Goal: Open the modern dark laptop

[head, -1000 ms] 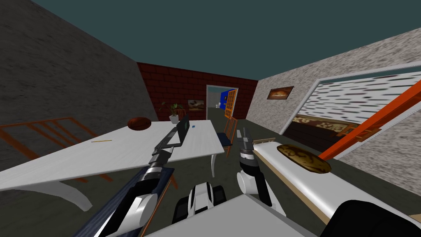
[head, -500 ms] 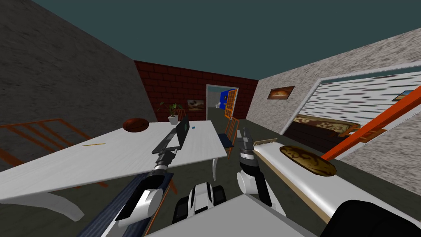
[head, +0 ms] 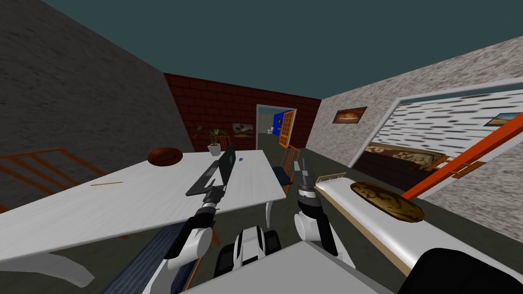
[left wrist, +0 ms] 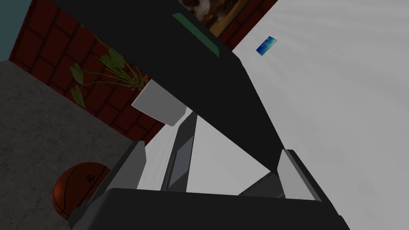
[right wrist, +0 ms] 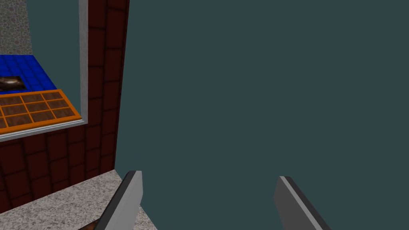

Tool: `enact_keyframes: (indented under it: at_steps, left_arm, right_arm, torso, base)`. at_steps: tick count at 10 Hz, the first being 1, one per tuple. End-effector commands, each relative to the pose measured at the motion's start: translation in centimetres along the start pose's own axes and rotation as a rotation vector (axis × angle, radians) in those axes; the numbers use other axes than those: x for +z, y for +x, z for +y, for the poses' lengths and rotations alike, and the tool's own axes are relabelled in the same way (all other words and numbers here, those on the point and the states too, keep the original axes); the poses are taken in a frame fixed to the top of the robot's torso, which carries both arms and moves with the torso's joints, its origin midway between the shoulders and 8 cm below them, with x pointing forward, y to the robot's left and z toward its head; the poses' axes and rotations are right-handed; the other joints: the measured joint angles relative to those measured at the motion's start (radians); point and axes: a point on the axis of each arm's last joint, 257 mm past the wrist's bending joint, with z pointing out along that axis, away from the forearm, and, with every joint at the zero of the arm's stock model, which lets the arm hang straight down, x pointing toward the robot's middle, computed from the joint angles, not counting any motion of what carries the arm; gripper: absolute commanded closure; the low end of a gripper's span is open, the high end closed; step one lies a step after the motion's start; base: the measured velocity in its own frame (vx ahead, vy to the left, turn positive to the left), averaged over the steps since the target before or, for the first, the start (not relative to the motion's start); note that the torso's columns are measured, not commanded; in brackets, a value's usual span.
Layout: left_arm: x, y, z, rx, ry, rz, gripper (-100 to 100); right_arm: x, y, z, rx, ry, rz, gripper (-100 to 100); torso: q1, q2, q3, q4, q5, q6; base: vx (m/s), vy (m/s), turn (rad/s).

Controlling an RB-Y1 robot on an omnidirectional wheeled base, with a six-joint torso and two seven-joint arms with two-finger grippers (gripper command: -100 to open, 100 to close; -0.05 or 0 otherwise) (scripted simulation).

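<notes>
1. Laptop (head: 215, 173): dark, standing on the white counter (head: 127, 199), toward the far end and near its right edge.
2. Lid (left wrist: 167, 60): raised part way off the base (left wrist: 180, 159). A wedge of gap is open between the two, and the base's white keyboard area shows in it.
3. Left pincer (left wrist: 213, 147): at the laptop's near end, released, fingers spread wide. The lid's hinge corner lies between them, close by one finger. Whether that finger actually touches the lid cannot be told.
4. Right pincer (right wrist: 207, 175): held upright off the counter's right side, released, grasping nothing.
5. Step in hand, as judged: lifting the lid. The laptop looks partly open, with the screen not yet at a working angle.
6. Next move, as judged:
   - Set a finger under the lid's free edge and sweep it up and back in an arc about the hinge.
   - Press lightly enough that the base does not slide on the counter.
   - Stop once the screen leans past upright.
7. Other items on the counter:
   - ball (head: 164, 156), well apart from the laptop
   - plant (head: 214, 145), beyond the laptop
   - blue card (left wrist: 266, 44), near the laptop
</notes>
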Motion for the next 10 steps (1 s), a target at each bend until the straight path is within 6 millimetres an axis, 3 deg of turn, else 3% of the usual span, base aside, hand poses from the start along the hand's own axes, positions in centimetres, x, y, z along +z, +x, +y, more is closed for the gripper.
enact_keyframes:
  at_steps: [1,3,4,5,8,9,10]
  left_arm:
    - [0.3,1.1,1.5,-0.088,-0.008,-0.016,-100]
    - [0.4,1.2,1.4,-0.091,-0.007,-0.017,-100]
    - [1.2,-1.6,0.3,-0.075,0.005,-0.047,-100]
    - [1.1,-2.2,0.0,-0.073,0.011,-0.058,-100]
    - [2.5,-7.7,-3.0,-0.049,0.047,-0.121,-100]
    - [2.2,-9.7,-3.1,-0.042,0.046,-0.157,-100]
    - [3.0,-11.3,-4.8,-0.034,0.066,-0.169,-100]
  right_arm:
    - [0.0,0.0,0.0,0.0,0.0,0.0,0]
    - [0.0,0.0,0.0,0.0,0.0,0.0,0]
    - [0.0,0.0,0.0,0.0,0.0,0.0,0]
    - [0.0,0.0,0.0,0.0,0.0,0.0,0]
    - [0.0,0.0,0.0,0.0,0.0,0.0,0]
    - [0.0,0.0,0.0,0.0,0.0,0.0,0]
    - [0.0,0.0,0.0,0.0,0.0,0.0,0]
  torso:
    - [0.0,-0.001,0.0,0.0,0.0,0.002]
    - [0.0,-0.002,-0.001,-0.001,0.0,0.001]
    - [0.001,-0.002,-0.001,0.0,0.0,0.0]
    - [0.0,0.002,0.001,0.0,0.0,0.0]
    - [0.002,-0.001,0.0,0.0,0.001,-0.001]
    - [0.002,-0.003,-0.002,-0.001,0.001,0.0]
    - [0.002,-0.004,-0.002,-0.001,0.0,-0.001]
  base:
    - [0.016,0.008,-0.003]
    - [0.005,0.001,-0.009]
    - [-0.065,-0.03,-0.577]
    - [-0.108,-0.03,-0.006]
    - [-0.13,-0.02,-0.334]
    - [-0.101,-0.028,-0.251]
    - [-0.123,-0.022,-0.403]
